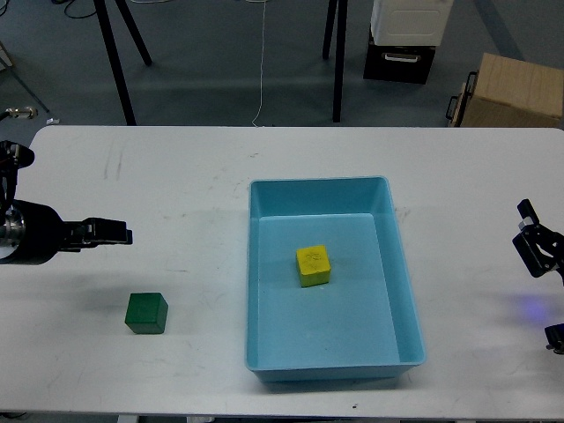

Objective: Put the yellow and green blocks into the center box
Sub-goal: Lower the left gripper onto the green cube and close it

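The green block [146, 313] sits on the white table [176, 176] at the front left. The yellow block [313, 265] lies inside the light blue box [401, 264] in the middle of the table. My left gripper [119, 234] hovers over the table's left side, behind and to the left of the green block and apart from it. It is seen side-on, so its fingers overlap. My right gripper [531, 231] is at the right edge of the view, empty, with its fingers apart, well clear of the box.
Beyond the table's far edge are black stand legs [119, 53], a dark case [398, 62] and a cardboard box [511, 88] on the floor. A blue light spot [526, 308] shows on the table at the right.
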